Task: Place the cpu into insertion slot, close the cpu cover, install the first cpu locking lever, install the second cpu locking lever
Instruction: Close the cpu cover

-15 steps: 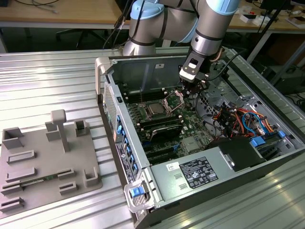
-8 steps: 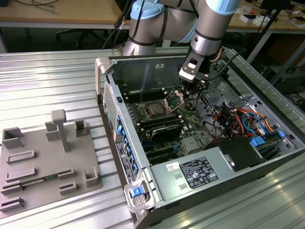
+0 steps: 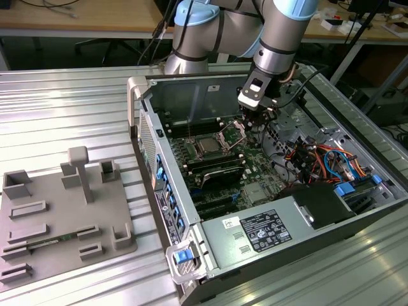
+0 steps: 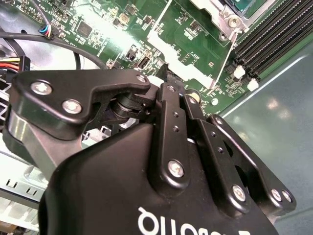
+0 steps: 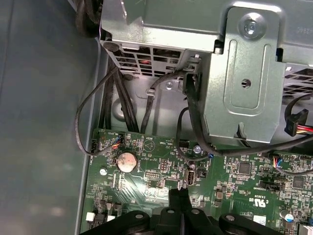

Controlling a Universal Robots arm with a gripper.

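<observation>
a: where is the cpu [image 3: 209,146] right now?

b: in the exterior view it lies flat in the insertion slot [image 3: 197,140], silver top up, on the motherboard [image 3: 255,172] inside the open computer case [image 3: 357,210].

a: and the cpu cover [image 3: 228,131]?

b: it is not down. it stands tilted up on the slot's edge toward the exterior view's right, its square window open to the air.

a: where is the gripper [image 3: 258,124]?

b: it hangs inside the case just beside the raised cover, on the cover's far side from the cpu. i cannot tell whether it touches the frame.

a: pincer released or clenched?

b: clenched. in the first wrist view the gripper [image 5: 180,195] has its two black fingers pressed tip to tip over the green board, with nothing seen between them. the second wrist view shows the gripper [image 4: 167,77] with the fingers drawn in to one point as well.

a: anything else close by?

b: in the second wrist view a thin silver side of the raised cover's frame runs from a screwed socket corner to the frame's wide end plate, close by the fingertips, and long black memory slots [image 4: 274,34] lie beside it. the first wrist view shows a coin cell battery [image 5: 127,160] on the board and a grey metal drive cage [image 5: 244,88] with black cables [image 5: 190,122] hanging from it.

a: outside the case?

b: a grey fixture tray [image 3: 64,223] sits on the ribbed metal table [image 3: 64,108], well apart, toward the exterior view's left.
</observation>
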